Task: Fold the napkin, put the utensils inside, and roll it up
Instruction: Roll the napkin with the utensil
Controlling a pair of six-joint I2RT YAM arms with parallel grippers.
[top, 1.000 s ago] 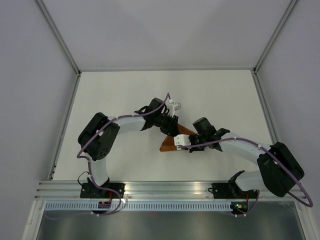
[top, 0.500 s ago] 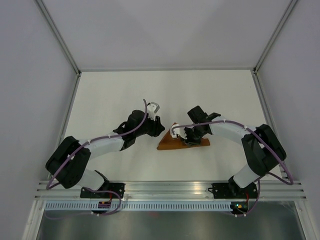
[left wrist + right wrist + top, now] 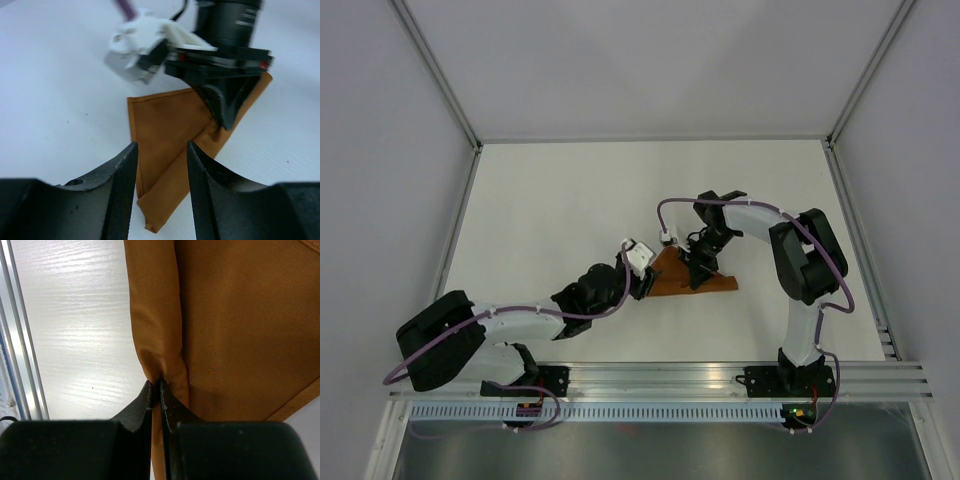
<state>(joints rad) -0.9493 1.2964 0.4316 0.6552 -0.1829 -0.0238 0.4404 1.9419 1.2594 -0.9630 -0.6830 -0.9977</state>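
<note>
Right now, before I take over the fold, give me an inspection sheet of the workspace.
Surface: white table.
Job's things: napkin folded into a triangle on the table; utensils, nothing seen.
Clutter: nothing seen.
Grippers: right gripper fingers shut on a raised fold of the napkin; left gripper open by its left corner, holding nothing.
Cables: purple cables along both arms.
Surroundings: white walls, metal rail at near edge.

One napkin [image 3: 672, 282] on one tabletop [image 3: 550, 200]. Two arms: one left arm [image 3: 520, 322] and one right arm [image 3: 800, 255]. Two left fingers [image 3: 122, 190] and two right fingers [image 3: 140, 410], four fingers altogether.
</note>
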